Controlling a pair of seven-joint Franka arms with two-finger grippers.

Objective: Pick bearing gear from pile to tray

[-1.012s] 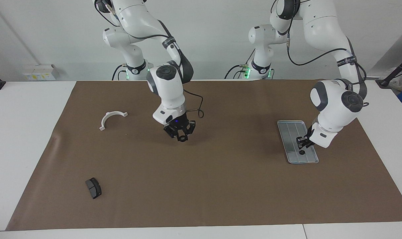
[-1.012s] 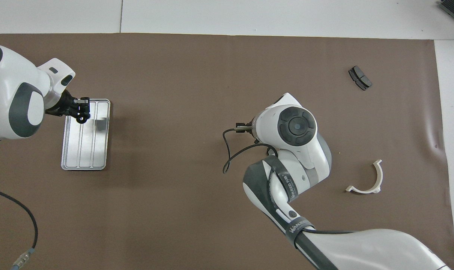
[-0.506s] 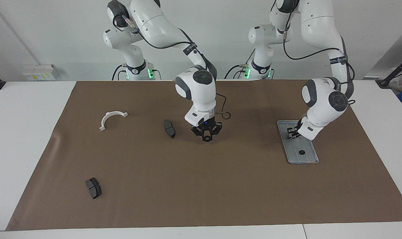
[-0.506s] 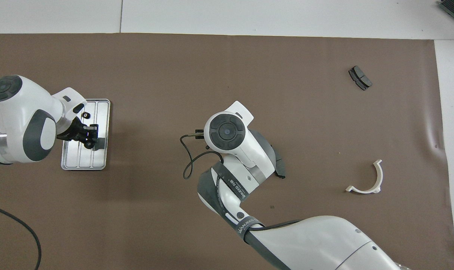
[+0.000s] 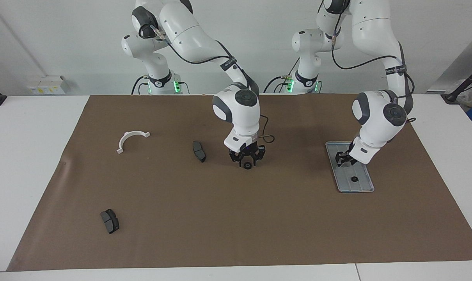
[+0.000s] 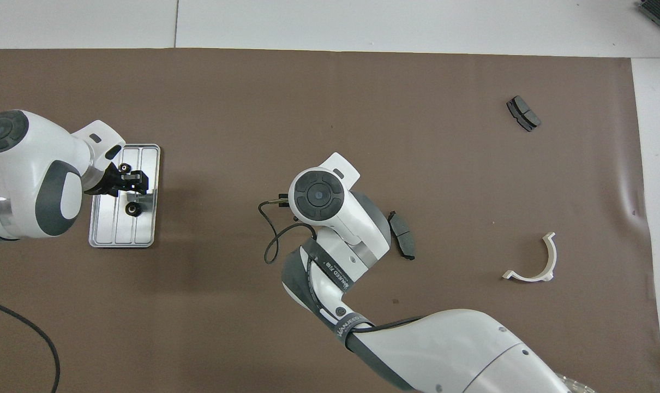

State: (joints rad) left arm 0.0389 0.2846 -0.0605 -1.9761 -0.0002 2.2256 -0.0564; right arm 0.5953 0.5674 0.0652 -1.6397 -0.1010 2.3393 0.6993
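Observation:
The silver tray (image 5: 361,187) (image 6: 117,234) lies toward the left arm's end of the brown mat. Two small black gears rest in it: one (image 5: 354,179) (image 6: 124,167) at the end farther from the robots, the other (image 6: 132,208) nearer. My left gripper (image 5: 342,158) (image 6: 132,179) hangs open just over the tray between them, holding nothing. My right gripper (image 5: 247,160) is low over the mat's middle, open, with a black gear (image 5: 248,167) on the mat right under its fingertips. In the overhead view its own wrist hides it.
A dark curved pad (image 5: 199,151) (image 6: 401,242) lies beside the right gripper. Another pad (image 5: 109,221) (image 6: 523,113) and a white half-ring bracket (image 5: 131,139) (image 6: 533,262) lie toward the right arm's end. A loose cable (image 6: 270,240) hangs from the right wrist.
The right gripper travelled to the mat's middle, sank and opened over a gear. The left gripper shifted along the tray, opened and left a second gear there.

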